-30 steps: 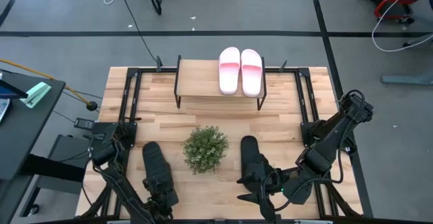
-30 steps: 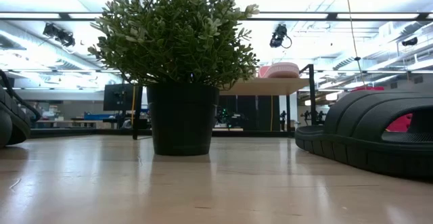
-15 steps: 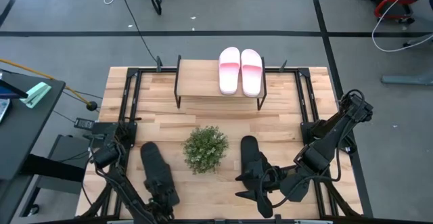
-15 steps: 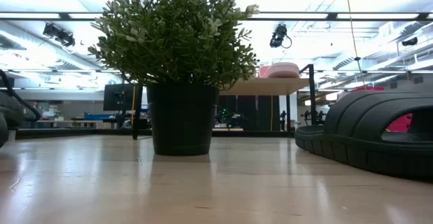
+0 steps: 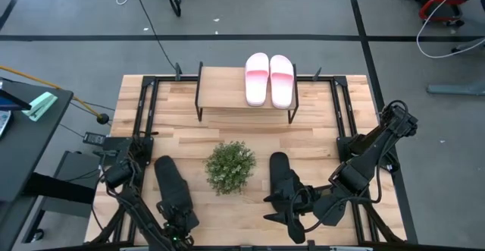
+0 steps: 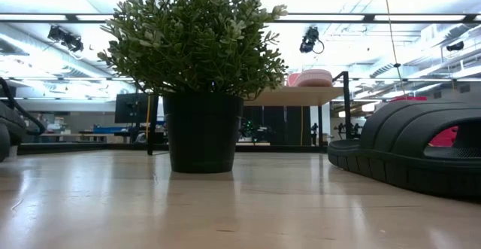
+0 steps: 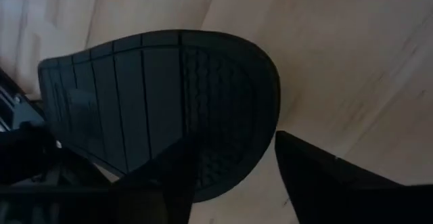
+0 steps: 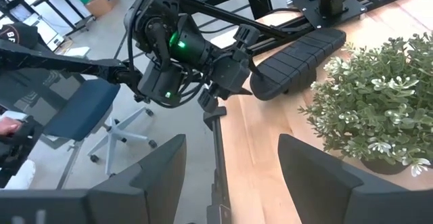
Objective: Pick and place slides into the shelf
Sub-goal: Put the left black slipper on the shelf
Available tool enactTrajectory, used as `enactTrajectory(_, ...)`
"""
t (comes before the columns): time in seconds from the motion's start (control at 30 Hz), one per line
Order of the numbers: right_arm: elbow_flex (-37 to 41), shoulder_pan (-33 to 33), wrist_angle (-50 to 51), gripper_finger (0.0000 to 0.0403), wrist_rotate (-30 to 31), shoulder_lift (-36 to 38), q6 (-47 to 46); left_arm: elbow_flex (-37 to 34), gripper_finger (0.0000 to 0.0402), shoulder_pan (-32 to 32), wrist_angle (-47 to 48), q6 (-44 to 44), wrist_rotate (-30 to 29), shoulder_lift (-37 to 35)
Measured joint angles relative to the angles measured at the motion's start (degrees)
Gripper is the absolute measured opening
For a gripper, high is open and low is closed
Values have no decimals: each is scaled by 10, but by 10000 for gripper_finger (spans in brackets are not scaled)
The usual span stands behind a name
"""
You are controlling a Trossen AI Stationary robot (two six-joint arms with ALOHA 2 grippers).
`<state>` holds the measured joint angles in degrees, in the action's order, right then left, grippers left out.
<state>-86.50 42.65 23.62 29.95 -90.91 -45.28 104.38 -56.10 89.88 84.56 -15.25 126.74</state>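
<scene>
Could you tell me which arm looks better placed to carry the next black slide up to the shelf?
Left, probably. The left gripper is already closing on its black slide, sole showing in its wrist view. The right gripper is open beside the other black slide, which lies flat. The shelf has room left of the pink slides.

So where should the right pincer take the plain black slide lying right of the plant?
By its near heel rim, coming from the table's front edge: the black rubber slide lies flat, sole down, lengthwise toward the shelf, heel nearest the open right pincer.
</scene>
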Motion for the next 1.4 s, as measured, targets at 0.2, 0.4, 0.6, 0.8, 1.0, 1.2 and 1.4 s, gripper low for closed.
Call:
enactTrajectory(0.2,0,0,0,240,0,0,-2,21,187,-4,-27,30,-5,0)
enactTrajectory(0.4,0,0,0,240,0,0,-1,69,208,-3,-29,48,-32,-1)
enactTrajectory(0.6,0,0,1,240,0,0,2,82,214,4,-32,41,-42,-1)
enactTrajectory(0.8,0,3,2,240,-2,0,3,82,220,17,-45,-63,-47,-1)
enactTrajectory(1.0,0,3,5,240,-15,0,3,82,248,31,-46,-121,-19,-1)
enactTrajectory(1.2,0,8,5,240,-16,0,-1,82,282,33,-47,-71,-8,-1)
enactTrajectory(1.4,0,10,6,240,-16,0,-1,70,316,24,-39,-56,-11,-1)
